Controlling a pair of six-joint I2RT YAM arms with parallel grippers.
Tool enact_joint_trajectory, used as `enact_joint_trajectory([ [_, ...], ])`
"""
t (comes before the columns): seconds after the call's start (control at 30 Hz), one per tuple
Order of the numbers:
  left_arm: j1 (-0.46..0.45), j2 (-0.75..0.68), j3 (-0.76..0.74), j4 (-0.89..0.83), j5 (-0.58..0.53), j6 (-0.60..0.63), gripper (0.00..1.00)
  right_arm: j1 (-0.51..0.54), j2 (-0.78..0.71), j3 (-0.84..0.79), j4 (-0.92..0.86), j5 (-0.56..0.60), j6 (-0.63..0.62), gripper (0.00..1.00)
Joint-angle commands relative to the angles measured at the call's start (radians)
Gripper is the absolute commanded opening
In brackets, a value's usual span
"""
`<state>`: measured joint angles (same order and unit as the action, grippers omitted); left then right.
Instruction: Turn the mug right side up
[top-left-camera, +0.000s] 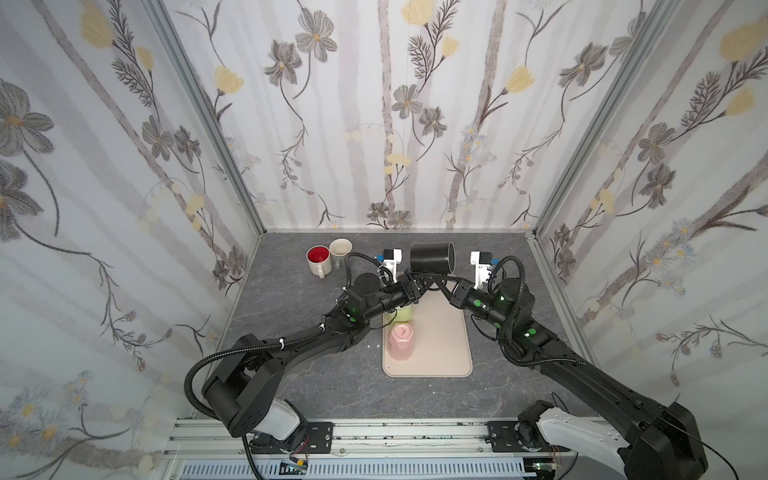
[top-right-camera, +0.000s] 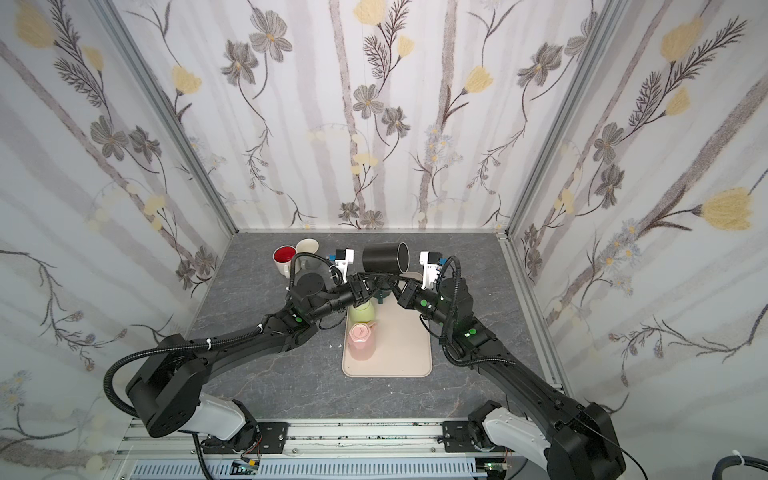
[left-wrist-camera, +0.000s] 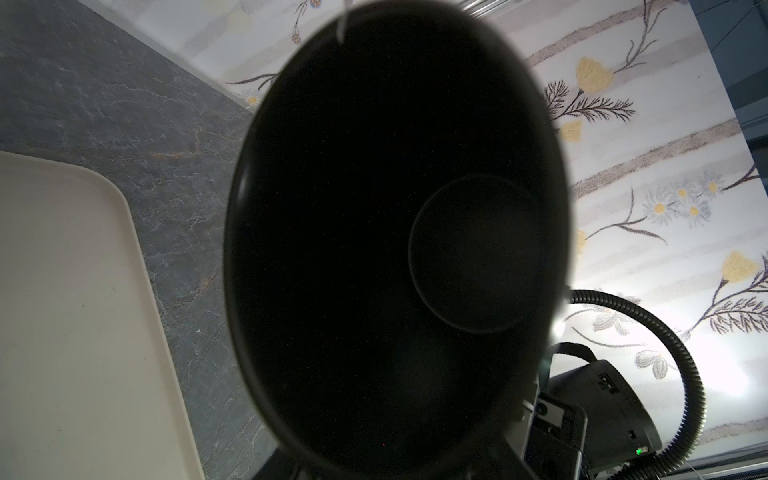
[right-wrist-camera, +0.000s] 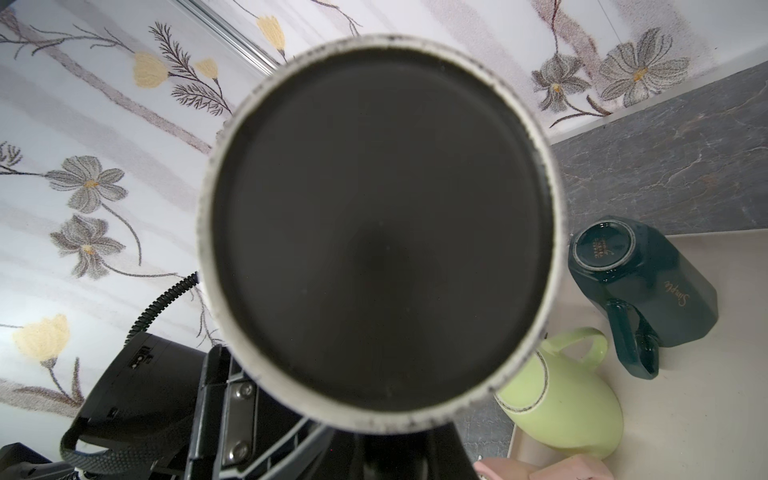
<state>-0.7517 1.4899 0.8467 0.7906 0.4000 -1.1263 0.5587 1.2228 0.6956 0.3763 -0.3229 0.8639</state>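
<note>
Black mug (top-left-camera: 430, 257) sideways aloft (base rightward) | right fingers (top-left-camera: 444, 286) clenched on it from below | left fingers (top-left-camera: 419, 284) alongside: cannot tell

To me the black mug (top-left-camera: 432, 257) looks like matt ceramic, with a rough, unglazed pale ring round its base. The 2 others I see best, the green mug (right-wrist-camera: 561, 399) and dark teal mug (right-wrist-camera: 665, 291), are smooth glazed, bit shiny. The tray (top-left-camera: 444, 332) looks like smooth matt plastic, and the table (top-left-camera: 311, 386) is matt, stone-look.
</note>
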Motion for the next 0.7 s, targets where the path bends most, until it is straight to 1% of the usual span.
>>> enact_joint_trajectory([
  [0.0, -0.004, 0.005, 0.008, 0.172, 0.034, -0.017, 0.41, 0.001, 0.01, -0.007, 0.024, -0.023, -0.028, 0.0],
  [0.13, -0.004, 0.007, 0.006, 0.175, 0.037, -0.016, 0.34, 0.0, 0.006, -0.024, 0.025, -0.03, -0.022, 0.0],
  [0.27, -0.003, 0.005, 0.006, 0.134, 0.029, -0.005, 0.29, -0.005, -0.007, -0.04, 0.011, -0.022, -0.017, 0.0],
  [0.4, -0.003, -0.004, 0.007, 0.097, 0.022, 0.015, 0.22, -0.006, -0.02, -0.049, 0.005, -0.021, -0.016, 0.0],
  [0.43, -0.002, -0.005, 0.01, 0.082, 0.02, 0.024, 0.15, -0.008, -0.022, -0.049, 0.003, -0.021, -0.016, 0.0],
  [0.47, -0.004, -0.009, 0.014, 0.058, 0.016, 0.033, 0.04, -0.007, -0.022, -0.051, 0.002, -0.021, -0.016, 0.0],
  [0.5, -0.003, -0.013, 0.018, 0.027, 0.01, 0.044, 0.0, -0.006, -0.023, -0.051, 0.0, -0.02, -0.016, 0.0],
  [0.67, -0.004, -0.051, 0.035, -0.115, -0.029, 0.13, 0.0, -0.006, -0.023, -0.048, -0.004, -0.018, -0.016, 0.0],
])
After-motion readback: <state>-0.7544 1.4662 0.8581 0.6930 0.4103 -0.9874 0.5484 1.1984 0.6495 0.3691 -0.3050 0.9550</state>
